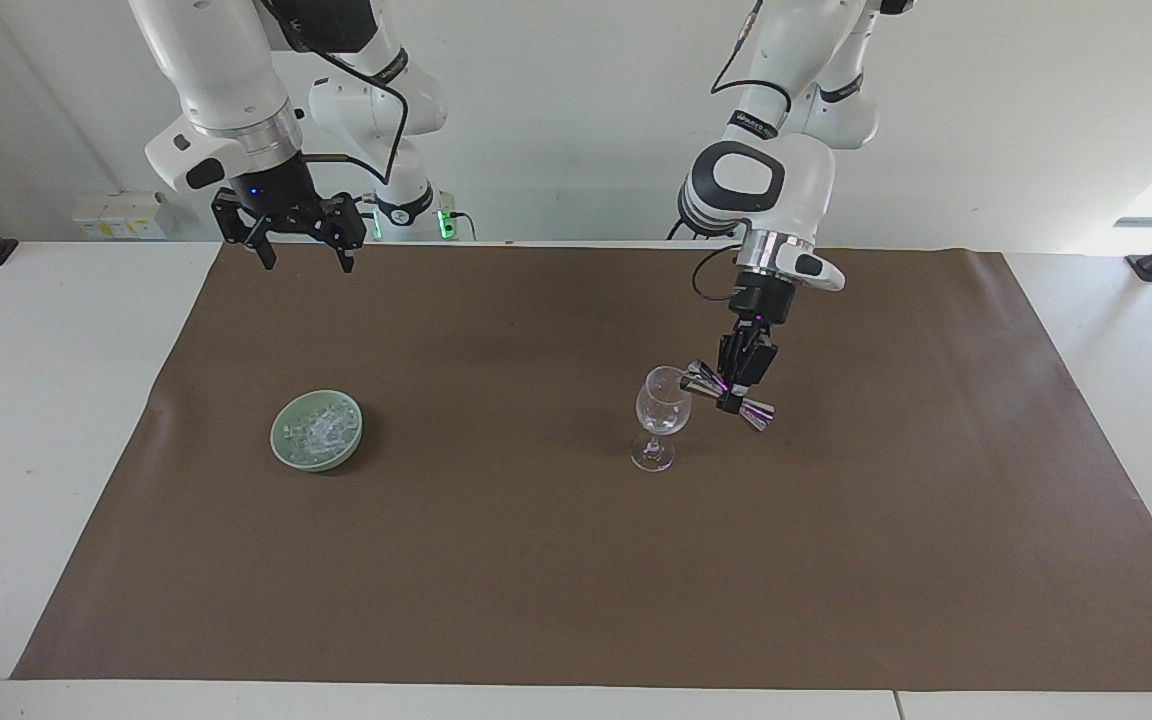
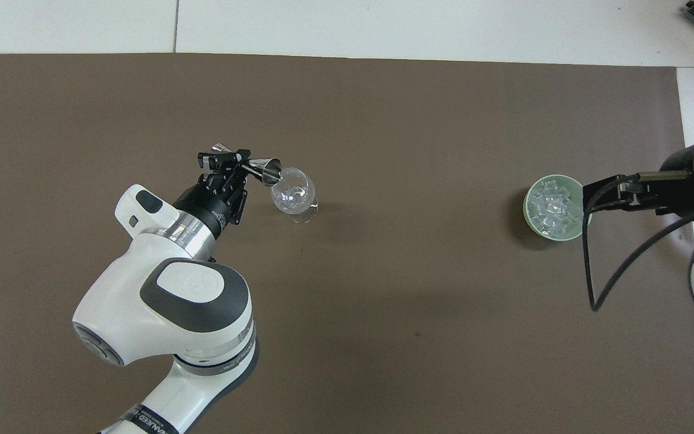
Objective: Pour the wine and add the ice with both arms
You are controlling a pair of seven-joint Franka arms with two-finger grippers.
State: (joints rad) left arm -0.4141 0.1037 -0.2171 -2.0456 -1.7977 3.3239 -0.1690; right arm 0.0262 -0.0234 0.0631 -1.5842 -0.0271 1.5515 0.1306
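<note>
Gripping a tipped jigger [image 1: 726,391] at the glass [image 1: 662,407], left claw [image 1: 733,393]; right claw [image 1: 302,245] open; ice [image 1: 318,432] in bowl [image 1: 281,447].

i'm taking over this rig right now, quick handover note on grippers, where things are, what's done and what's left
Left gripper: shut on the metal jigger, which is tipped on its side with its mouth at the rim of the wine glass.
Right gripper: jaws open, empty, waiting up in the air at its own end of the table.
Wine glass: upright on the brown mat, toward the left arm's end.
Ice: all heaped in the green bowl, toward the right arm's end.
Done: jigger picked up and tipped at the glass; I cannot tell whether any liquid has gone in.
Left: finish the pour, put the jigger down, move ice into the glass.
</note>
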